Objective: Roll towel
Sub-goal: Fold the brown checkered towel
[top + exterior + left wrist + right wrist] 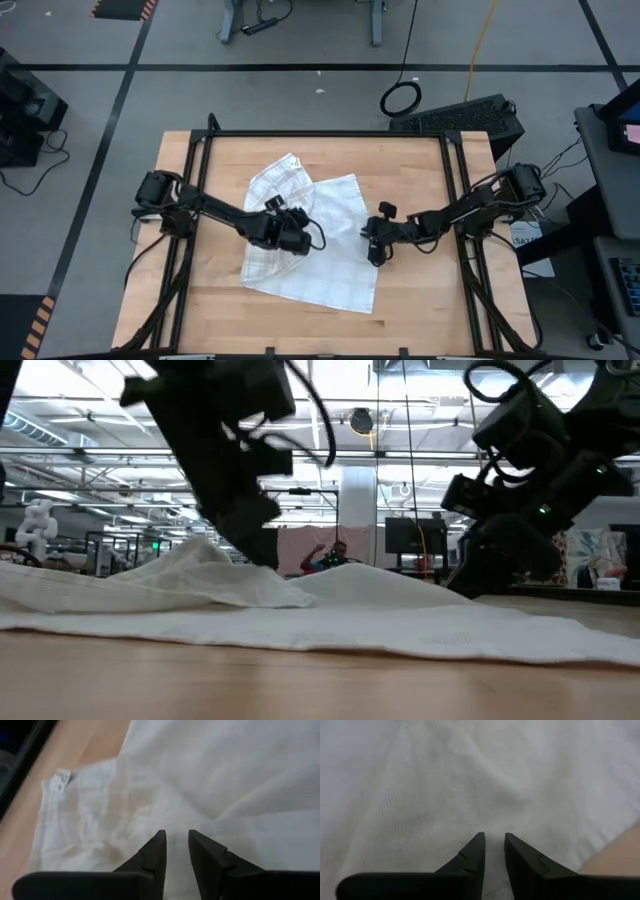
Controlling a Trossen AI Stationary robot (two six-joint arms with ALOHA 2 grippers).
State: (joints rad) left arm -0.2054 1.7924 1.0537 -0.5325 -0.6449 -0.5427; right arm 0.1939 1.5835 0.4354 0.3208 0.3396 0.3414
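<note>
The left arm reaches in from the table's left side, and its left gripper (292,222) sits low over the left half of the towel (335,255). In its wrist view the two dark fingers (155,855) stand a narrow gap apart, tips down at the cloth, with only white fabric showing between them; I cannot tell whether they pinch any of it. The towel lies spread and wrinkled across the middle of the wooden table (430,310), partly folded, with one corner turned up toward the far left and a low ridge of cloth beside the left gripper. At the towel's right edge the right gripper (376,246) comes in from the right, its fingers (472,857) also just slightly parted over the fabric, near bare wood.
</note>
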